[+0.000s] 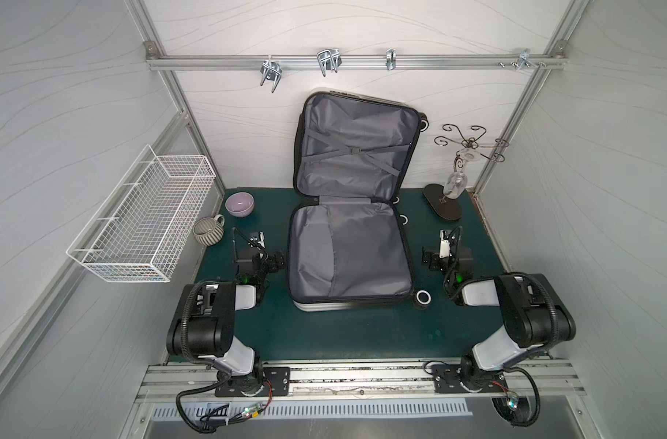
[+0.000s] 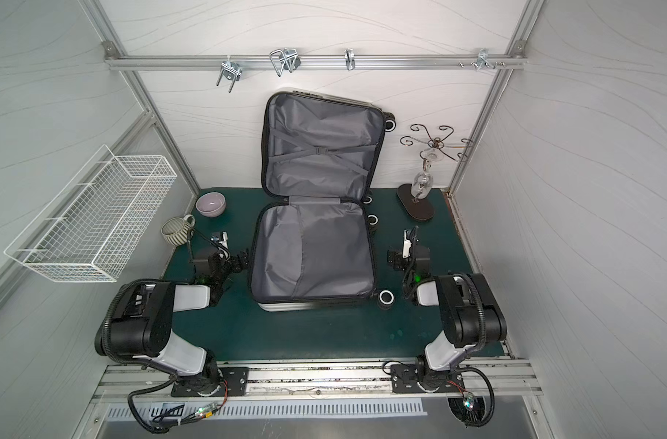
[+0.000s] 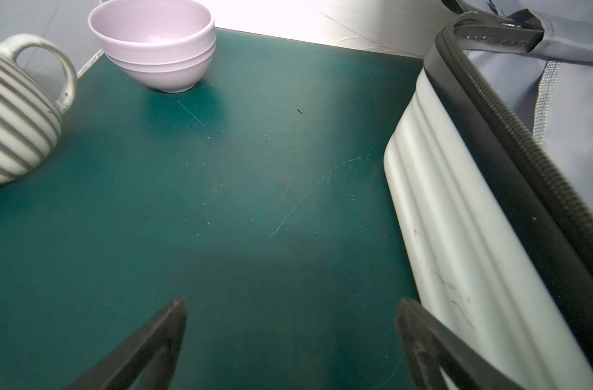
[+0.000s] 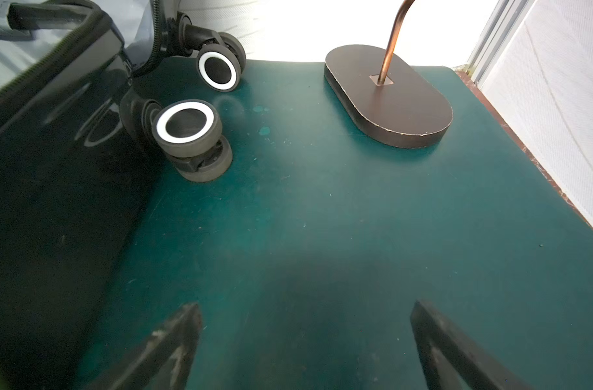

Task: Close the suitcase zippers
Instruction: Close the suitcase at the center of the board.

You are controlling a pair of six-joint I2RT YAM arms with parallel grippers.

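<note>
I see the suitcase open mid-worktop: one half flat, the other leaning on the back wall behind it. My left gripper sits left of the flat half, my right gripper right. Bowl and mug occupy the far left corner, the mug nearer me, the stand the far right.

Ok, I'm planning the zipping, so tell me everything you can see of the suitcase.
The suitcase lies wide open on the green table: one half flat, the other standing up at the back wall. Grey fabric lining, crossed straps in the upright half, ribbed shell white to black, black zipper track parted, white-rimmed wheels.
</note>
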